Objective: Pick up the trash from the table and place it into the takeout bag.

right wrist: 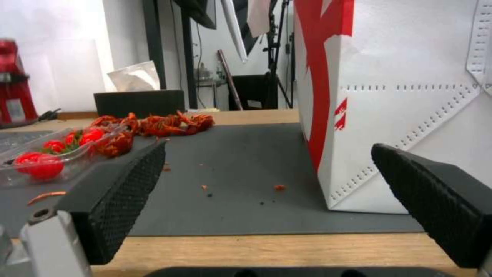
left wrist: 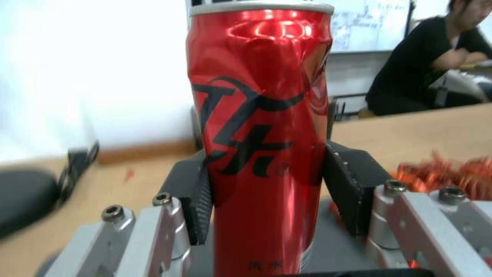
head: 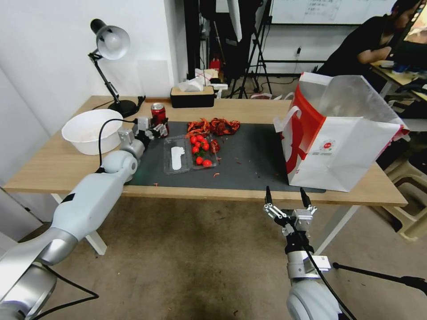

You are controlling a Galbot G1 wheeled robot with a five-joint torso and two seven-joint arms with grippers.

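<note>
The left gripper [left wrist: 264,184] clamps one red soda can [left wrist: 259,127] between its black pads — upright, dented near the top (black lettering down its side) — at the far left corner of the dark mat [head: 253,162] on the table [head: 58,164]. One takeout bag [head: 342,146], white with red sides, stands open at the mat's right end. The right gripper [head: 288,198] hangs spread wide before the table's near edge.

We see a black desk lamp [head: 111,66] and white bowl [head: 89,131] near the tabletop's left edge, and a black tissue box [head: 192,97] at its far edge.
</note>
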